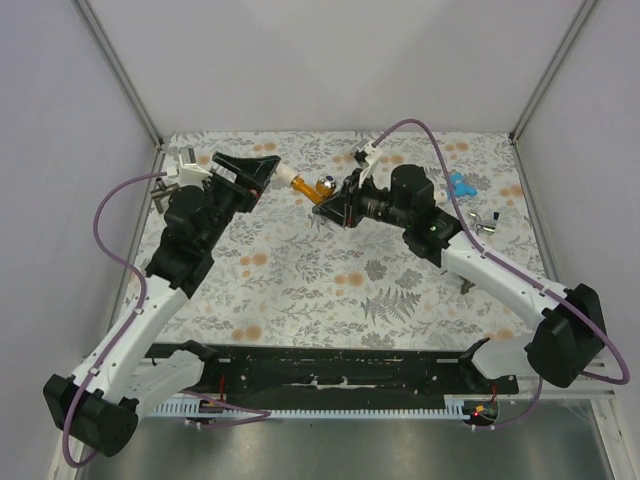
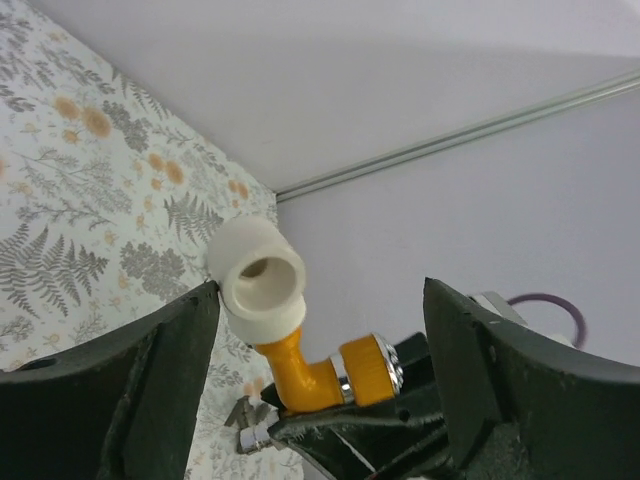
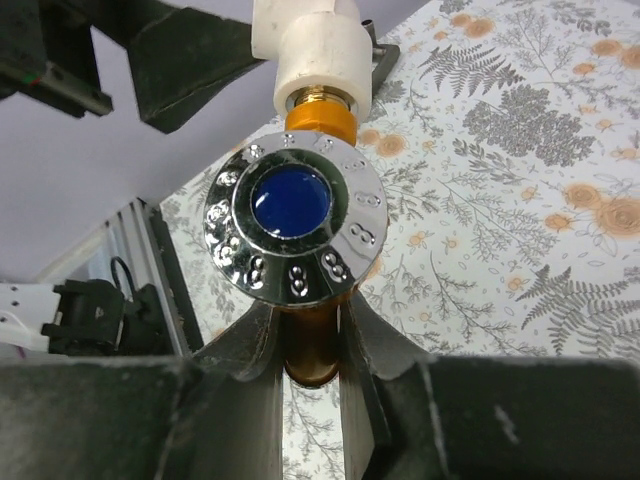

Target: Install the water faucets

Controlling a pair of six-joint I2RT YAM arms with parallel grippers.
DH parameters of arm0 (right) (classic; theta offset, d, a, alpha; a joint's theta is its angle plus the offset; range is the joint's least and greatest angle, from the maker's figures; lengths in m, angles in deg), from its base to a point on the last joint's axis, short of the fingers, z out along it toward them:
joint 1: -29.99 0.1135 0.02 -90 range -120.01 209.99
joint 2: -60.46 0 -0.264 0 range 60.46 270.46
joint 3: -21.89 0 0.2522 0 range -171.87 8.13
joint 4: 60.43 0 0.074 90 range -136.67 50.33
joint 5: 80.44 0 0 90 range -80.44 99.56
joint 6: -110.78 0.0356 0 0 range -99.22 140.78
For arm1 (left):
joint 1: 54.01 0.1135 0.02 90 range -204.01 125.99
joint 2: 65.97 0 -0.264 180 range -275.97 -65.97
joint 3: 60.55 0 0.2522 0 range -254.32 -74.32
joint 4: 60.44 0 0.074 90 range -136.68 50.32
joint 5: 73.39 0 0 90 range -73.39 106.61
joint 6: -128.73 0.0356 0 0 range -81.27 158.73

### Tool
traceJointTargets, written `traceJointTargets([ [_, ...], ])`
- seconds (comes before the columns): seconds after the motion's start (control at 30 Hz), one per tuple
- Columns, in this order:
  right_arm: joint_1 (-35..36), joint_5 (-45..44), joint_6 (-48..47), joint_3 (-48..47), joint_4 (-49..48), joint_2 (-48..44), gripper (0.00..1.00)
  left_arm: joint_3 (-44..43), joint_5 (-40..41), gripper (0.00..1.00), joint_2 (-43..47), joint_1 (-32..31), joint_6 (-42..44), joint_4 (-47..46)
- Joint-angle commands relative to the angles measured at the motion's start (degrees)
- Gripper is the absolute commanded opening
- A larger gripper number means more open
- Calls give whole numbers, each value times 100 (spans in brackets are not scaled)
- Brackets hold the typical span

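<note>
Here, inside the wide-open left gripper (image 1: 268, 168), ungripped, the white end fitting (image 2: 257, 275) of the orange faucet (image 1: 305, 187); rightward, clamped by its body in the right gripper (image 1: 335, 200), off the table (image 1: 330, 290). Seemingly mid-regrasp before mounting: next, close left squarely on that fitting without wrenching it loose.

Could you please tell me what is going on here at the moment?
Both arms are working on an orange faucet above the flowered table. The right gripper is shut on its orange body, next to the chrome knob with a blue centre, and holds it clear of the table. The left gripper is open, its fingers on either side of the faucet's white end fitting, not clamping it.
</note>
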Motion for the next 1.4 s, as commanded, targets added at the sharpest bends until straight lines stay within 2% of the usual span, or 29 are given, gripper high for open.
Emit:
traceJointTargets([
  [0.0,429,-691,-1344,-480,393,-346,0,-588,112,88,-349,37,-75,880],
  [0.17,763,-1087,-1942,-559,517,-329,0,-782,-2,88,-763,89,-286,1198],
  [0.23,816,-1184,-2040,-577,552,-320,0,-704,-90,84,-851,151,-453,1059],
  [0.4,816,-1254,-1927,-551,473,-276,0,-291,-661,46,-921,300,-831,-206],
  [0.47,790,-1246,-1620,-542,394,-232,0,-89,-854,23,-887,336,-945,-776],
  [0.53,711,-1054,-1181,-568,315,-162,0,201,-943,5,-790,380,-1129,-1418],
  [0.57,624,-887,-857,-568,219,-127,0,333,-960,2,-738,397,-1182,-1708],
  [0.63,378,-466,12,-559,-106,-13,0,597,-969,2,-623,441,-1192,-2192],
  [0.77,-360,414,2558,-507,-1072,470,0,1054,-1004,2,-342,503,-798,-3228],
  [0.93,-608,1081,4750,-717,-1776,1304,3,1423,-1048,2,80,503,-24,-4257],
  [1.0,-617,1407,5427,-858,-2074,1708,12,1459,-1075,2,220,503,196,-4496],
  [1.07,-625,1479,5798,-876,-2338,1955,30,1381,-987,2,335,503,372,-4148],
  [1.13,-625,1269,5573,-806,-2323,1965,50,1205,-725,2,449,511,452,-3402],
  [1.27,-625,663,3959,-744,-1761,1536,75,836,48,2,642,503,233,-1558],
  [1.3,-634,531,3519,-718,-1673,1430,97,748,242,2,669,503,145,-970],
  [1.37,-625,328,2421,-578,-1619,1202,98,581,628,2,722,511,-170,-159],
])
